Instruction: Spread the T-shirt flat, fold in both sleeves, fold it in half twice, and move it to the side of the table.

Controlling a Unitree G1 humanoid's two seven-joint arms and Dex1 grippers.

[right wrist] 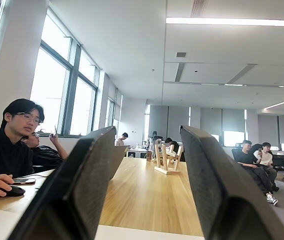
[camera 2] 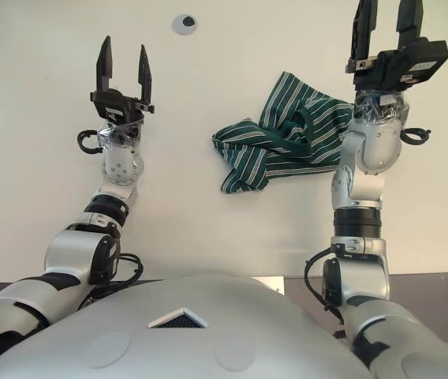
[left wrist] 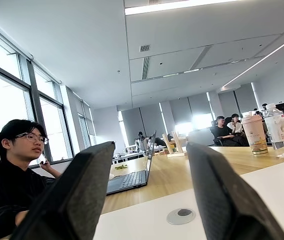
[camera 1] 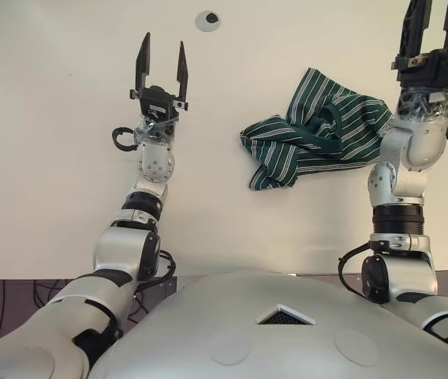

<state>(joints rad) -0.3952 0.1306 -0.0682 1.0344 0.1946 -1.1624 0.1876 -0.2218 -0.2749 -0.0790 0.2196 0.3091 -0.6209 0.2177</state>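
Left gripper (camera 1: 162, 51) sits over the table (camera 1: 42, 174) on the left side, fingers pointing away, jaws about half open, nothing btwn them, no contact w/ cloth. Round port (camera 1: 207, 20) lies near the far edge. T-shirt (camera 1: 315, 130), green w/ white stripes, is bunched in a heap right of centre, well apart from left gripper, just beside right arm. Prob. light, soft, floppy; it'll sag and drag, so pinch a hem edge or shoulder seam, not the bulk. Right gripper (camera 2: 386, 20) is at the heap's far-right side, jaws also about half open, empty.
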